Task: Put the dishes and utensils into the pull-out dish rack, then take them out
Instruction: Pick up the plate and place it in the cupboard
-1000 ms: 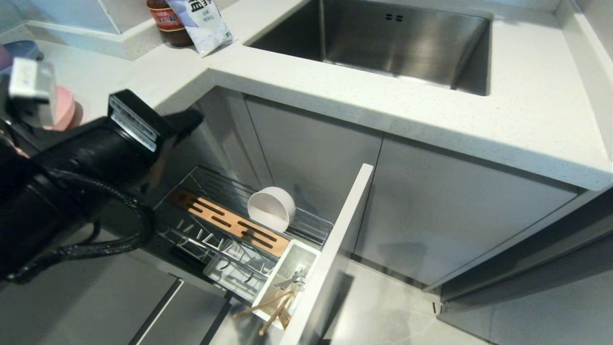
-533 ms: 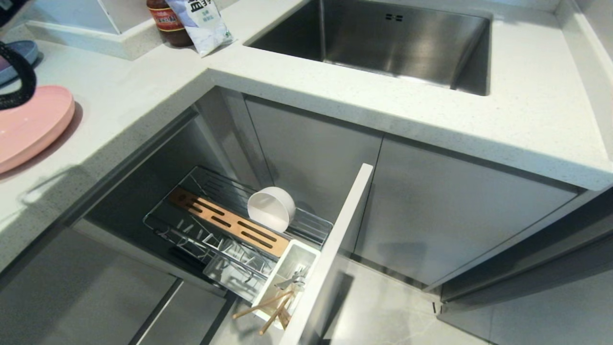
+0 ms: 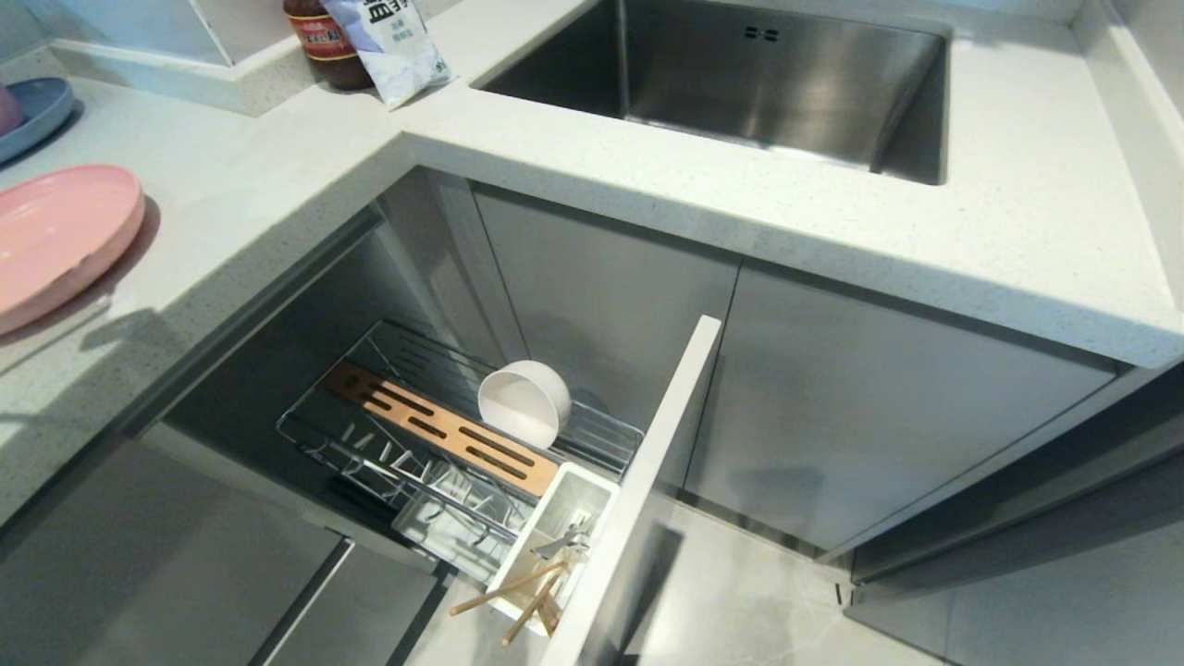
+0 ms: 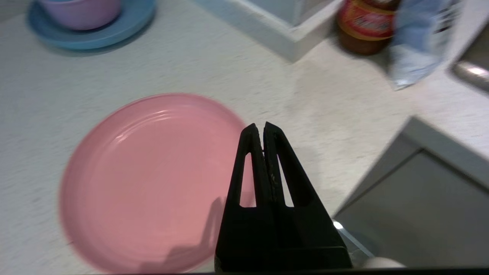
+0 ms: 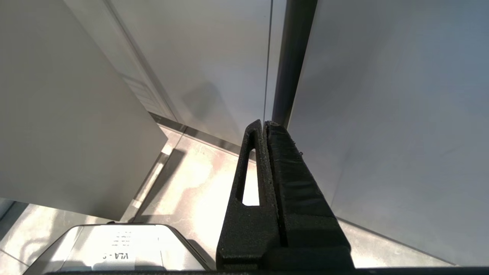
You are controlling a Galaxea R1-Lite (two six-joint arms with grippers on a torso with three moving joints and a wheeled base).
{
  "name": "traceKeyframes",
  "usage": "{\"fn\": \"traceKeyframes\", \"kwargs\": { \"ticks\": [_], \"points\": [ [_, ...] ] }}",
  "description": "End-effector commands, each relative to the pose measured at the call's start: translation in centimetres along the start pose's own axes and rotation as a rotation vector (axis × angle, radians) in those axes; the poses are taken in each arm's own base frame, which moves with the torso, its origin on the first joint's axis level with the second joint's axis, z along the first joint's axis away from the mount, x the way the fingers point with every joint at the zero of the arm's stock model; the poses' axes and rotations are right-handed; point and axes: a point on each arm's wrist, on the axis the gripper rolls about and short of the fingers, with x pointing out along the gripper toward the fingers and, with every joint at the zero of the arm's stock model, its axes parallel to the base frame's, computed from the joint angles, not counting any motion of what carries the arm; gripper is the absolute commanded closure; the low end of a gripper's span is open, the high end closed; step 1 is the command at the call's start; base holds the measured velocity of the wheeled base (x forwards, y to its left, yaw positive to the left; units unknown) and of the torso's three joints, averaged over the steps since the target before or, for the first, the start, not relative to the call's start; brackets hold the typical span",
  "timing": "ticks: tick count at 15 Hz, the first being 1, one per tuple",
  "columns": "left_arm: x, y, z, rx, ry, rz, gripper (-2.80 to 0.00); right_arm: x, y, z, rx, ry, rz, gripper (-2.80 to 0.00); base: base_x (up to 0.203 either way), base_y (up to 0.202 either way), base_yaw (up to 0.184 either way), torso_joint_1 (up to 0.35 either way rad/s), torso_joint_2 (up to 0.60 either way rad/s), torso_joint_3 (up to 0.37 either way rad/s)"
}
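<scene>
White countertop (image 3: 277,157), pink plate (image 4: 153,179) lying flat lower left of wrist frame, left gripper (image 4: 263,128) pressed together and empty over its right rim, rack (image 3: 444,444) below holds bowl (image 3: 524,402).

- white pouch (image 3: 388,46) by the sink is showing large dark Chinese characters, cut off at the frame edge, not readable
- brown jar (image 3: 319,42) is wearing a red label, print too small to read
- grey device (image 5: 114,248) under the right wrist is showing inverted lettering, looks like "VLA -"
</scene>
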Motion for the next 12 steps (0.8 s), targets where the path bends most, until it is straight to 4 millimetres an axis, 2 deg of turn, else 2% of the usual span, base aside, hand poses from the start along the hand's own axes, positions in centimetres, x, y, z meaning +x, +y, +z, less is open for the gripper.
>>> {"fn": "traceKeyframes", "kwargs": {
  "ticks": [1,2,7,12],
  "points": [
    [1.4,-0.2,-0.5,0.041,0.040,0.121,0.00,0.0,0.0,0.0,0.000,-0.001,0.000,0.00,0.000,0.000,0.000,0.000,0.00,0.000],
    [2.1,-0.3,-0.9,0.063,0.074,0.173,0.00,0.0,0.0,0.0,-0.001,-0.001,0.000,0.00,0.000,0.000,0.000,0.000,0.00,0.000],
    [4.5,-1.1,-2.3,0.109,0.207,0.201,0.00,0.0,0.0,0.0,0.000,-0.001,0.000,0.00,0.000,0.000,0.000,0.000,0.00,0.000],
    [7.4,-2.6,-3.5,0.051,0.260,0.192,0.00,0.0,0.0,0.0,0.001,-0.001,0.000,0.00,0.000,0.000,0.000,0.000,0.00,0.000]
  ]
}}
